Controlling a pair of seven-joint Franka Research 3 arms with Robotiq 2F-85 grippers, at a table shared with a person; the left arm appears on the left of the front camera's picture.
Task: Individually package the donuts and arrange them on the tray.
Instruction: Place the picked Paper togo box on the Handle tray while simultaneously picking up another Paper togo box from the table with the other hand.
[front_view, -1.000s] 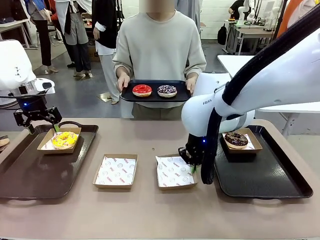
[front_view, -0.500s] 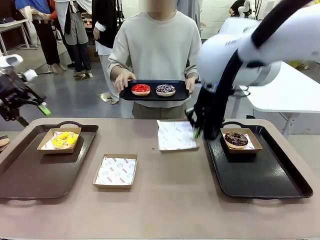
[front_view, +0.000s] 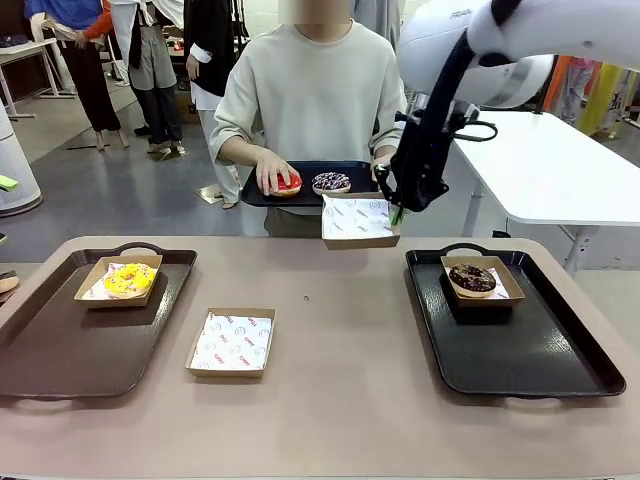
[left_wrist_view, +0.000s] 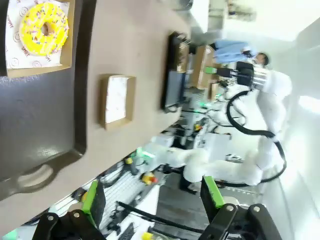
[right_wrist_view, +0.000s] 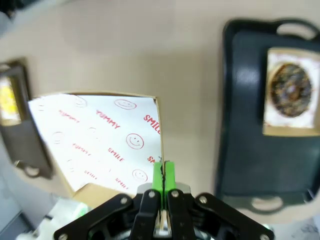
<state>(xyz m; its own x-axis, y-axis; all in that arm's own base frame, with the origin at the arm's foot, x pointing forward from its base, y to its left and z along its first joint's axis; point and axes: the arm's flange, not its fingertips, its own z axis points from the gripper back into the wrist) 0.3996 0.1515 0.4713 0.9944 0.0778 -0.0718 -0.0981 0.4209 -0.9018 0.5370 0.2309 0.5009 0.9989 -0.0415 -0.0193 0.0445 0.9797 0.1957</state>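
Observation:
My right gripper (front_view: 397, 213) is shut on the edge of a cardboard box (front_view: 359, 220) lined with printed paper. It holds the box in the air just below the small black tray (front_view: 360, 172) in the person's hands. On that tray lie a red donut (front_view: 290, 184), with the person's hand (front_view: 270, 172) on it, and a sprinkled chocolate donut (front_view: 332, 182). The right wrist view shows the pads (right_wrist_view: 169, 172) pinching the box (right_wrist_view: 95, 135) rim. A yellow donut (front_view: 130, 279) sits boxed on the left tray (front_view: 60, 340). A dark chocolate donut (front_view: 472, 278) sits boxed on the right tray (front_view: 530, 350). My left gripper (left_wrist_view: 152, 197) is open and holds nothing.
An empty paper-lined box (front_view: 232, 341) lies on the table between the two big trays. In the left wrist view the yellow donut (left_wrist_view: 45, 30) and that empty box (left_wrist_view: 117, 99) lie far below. A white table (front_view: 540, 170) stands behind at right, and people stand in the background.
My right arm lifted the box off the table and carried it up to the person's tray. My left arm drew back from the left tray. The person's hand moved onto the red donut.

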